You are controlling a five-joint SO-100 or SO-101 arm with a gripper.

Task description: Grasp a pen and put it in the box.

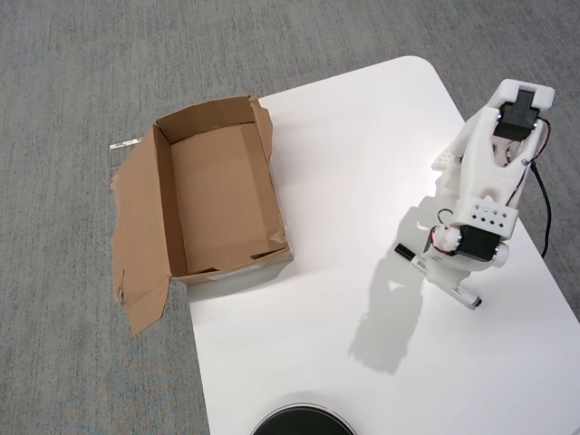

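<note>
Beneath the arm's jaws [433,256] lies the pen [458,291]; their opening cannot be told.

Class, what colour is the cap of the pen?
Black, on the pen in the overhead view.

- one pen [453,285], partly under the arm;
- one cardboard box [217,204];
- one white table [362,136];
- one robot arm [489,172];
- one black round thing [302,422] at the bottom edge
</note>
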